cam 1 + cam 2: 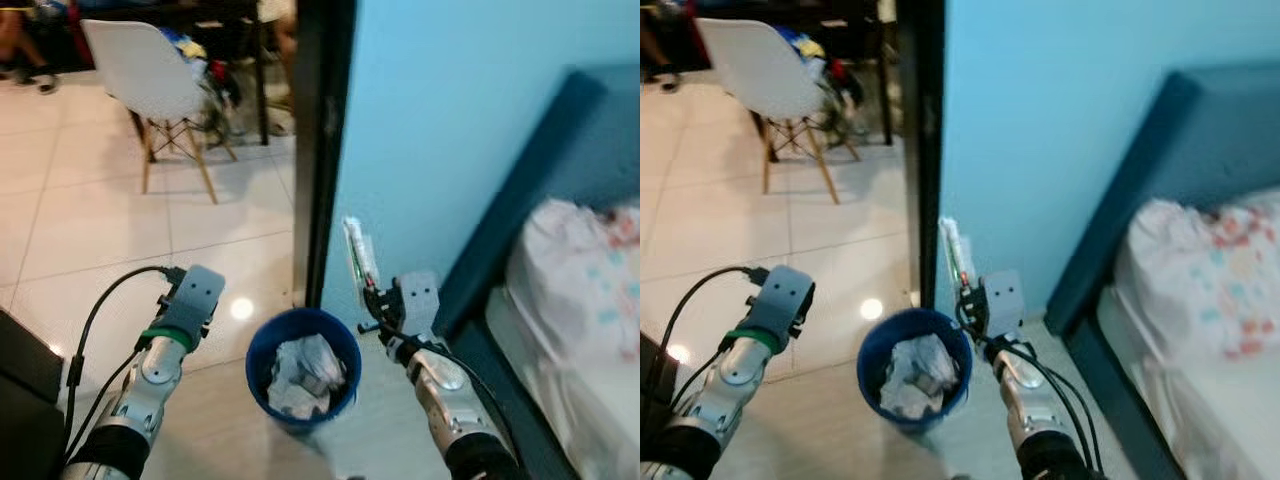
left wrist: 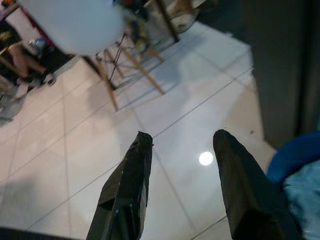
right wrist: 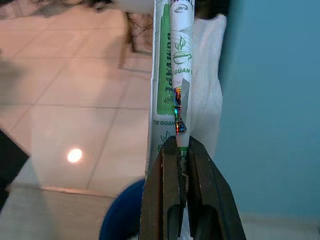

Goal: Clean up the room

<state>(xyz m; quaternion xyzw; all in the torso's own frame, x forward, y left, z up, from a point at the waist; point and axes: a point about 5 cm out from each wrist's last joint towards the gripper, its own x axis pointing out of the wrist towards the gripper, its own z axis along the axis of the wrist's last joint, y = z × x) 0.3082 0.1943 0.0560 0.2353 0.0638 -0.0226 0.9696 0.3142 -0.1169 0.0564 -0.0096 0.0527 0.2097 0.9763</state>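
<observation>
Green-printed white wrapper (image 3: pixel 172 80) is pinched upright in the right gripper (image 3: pixel 182 150) above the blue bin (image 1: pixel 262 350) (paper-filled); left gripper (image 2: pixel 182 142) spread, idle.

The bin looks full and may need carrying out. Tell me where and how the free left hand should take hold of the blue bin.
Grip the blue bin by its rim on the robot's left side, coming down from above with one finger inside. The round wall looks too wide to span, and crumpled paper fills the middle. The left hand is open beside it; the right hand holds a wrapper.
</observation>
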